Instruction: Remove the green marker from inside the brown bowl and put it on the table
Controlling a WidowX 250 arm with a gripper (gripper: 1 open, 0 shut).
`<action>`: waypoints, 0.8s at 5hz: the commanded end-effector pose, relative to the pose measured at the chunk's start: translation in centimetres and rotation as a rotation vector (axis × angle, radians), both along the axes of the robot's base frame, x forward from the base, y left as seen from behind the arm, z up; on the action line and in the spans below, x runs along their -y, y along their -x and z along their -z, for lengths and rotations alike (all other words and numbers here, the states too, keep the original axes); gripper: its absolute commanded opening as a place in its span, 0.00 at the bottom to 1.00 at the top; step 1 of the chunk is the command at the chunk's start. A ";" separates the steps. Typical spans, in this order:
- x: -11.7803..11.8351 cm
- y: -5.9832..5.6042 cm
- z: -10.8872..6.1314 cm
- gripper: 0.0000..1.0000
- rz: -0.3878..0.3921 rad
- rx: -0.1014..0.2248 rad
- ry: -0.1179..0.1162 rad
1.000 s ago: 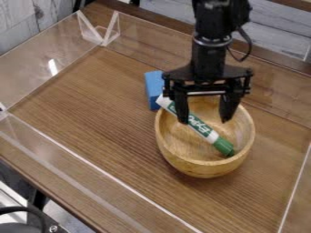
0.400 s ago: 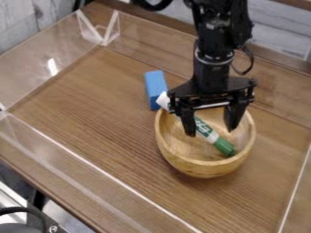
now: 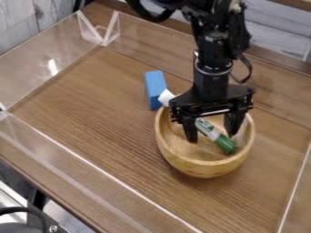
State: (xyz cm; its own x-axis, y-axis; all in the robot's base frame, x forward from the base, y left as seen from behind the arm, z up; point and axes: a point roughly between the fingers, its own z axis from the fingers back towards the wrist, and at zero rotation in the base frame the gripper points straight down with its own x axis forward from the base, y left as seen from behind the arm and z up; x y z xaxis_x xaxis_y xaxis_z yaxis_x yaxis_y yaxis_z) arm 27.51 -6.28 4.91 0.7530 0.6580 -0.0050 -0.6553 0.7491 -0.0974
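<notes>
Green marker (image 3: 209, 133) lay aslant in brown wooden bowl (image 3: 201, 167), right of ctr, its upper-left end at the rim. Gripper (image 3: 209, 136) was spread wide over it, nothing held. Step: lining up the grasp. Next move called for lowering w/ fingers astride barrel, then closing.

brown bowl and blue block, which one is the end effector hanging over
The round brown bowl, its opening below the end effector; the blue block stands outside, behind the bowl's rim.
</notes>
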 end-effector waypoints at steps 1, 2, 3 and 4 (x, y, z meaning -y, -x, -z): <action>0.2 -0.5 -0.7 1.00 0.003 0.039 0.007; 0.3 -0.6 -0.5 1.00 0.001 0.040 0.006; 0.3 -0.6 -0.4 1.00 0.000 0.041 0.005; 0.3 -0.7 -0.3 1.00 -0.003 0.043 0.004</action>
